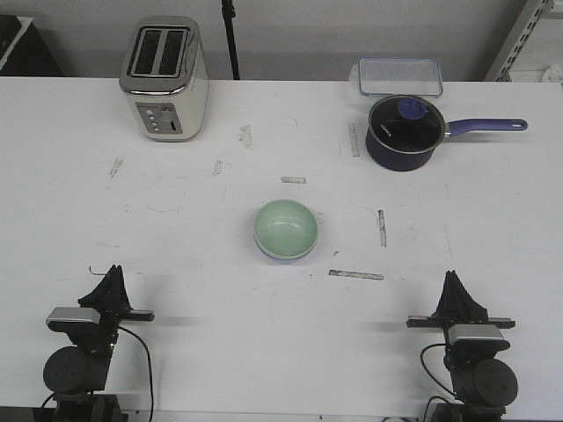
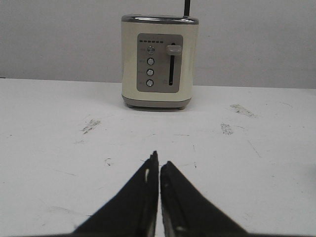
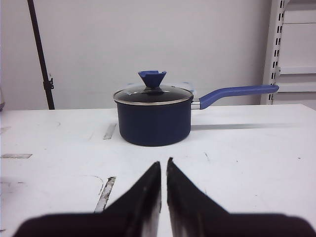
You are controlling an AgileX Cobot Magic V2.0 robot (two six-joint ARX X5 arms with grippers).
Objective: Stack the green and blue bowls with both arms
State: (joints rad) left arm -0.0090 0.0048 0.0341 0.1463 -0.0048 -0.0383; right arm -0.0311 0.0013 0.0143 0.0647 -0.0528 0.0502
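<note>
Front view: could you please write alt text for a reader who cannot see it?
A pale green bowl sits at the middle of a white table, a thin blue rim showing beneath it. The left gripper and right gripper rest shut at the near edge; a toaster, a lidded saucepan and a clear container stand at the back.

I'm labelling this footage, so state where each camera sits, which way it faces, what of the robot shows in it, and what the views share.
Front view: high behind the arms, looking forward and down over the white table; shows the green bowl at centre, the left gripper and the right gripper, both shut.
Left wrist view: low on the left arm, facing the toaster; its closed fingers show.
Right wrist view: low on the right arm, facing the lidded saucepan; its closed fingers show.
Shared: toaster and saucepan each also appear in the front view.
</note>
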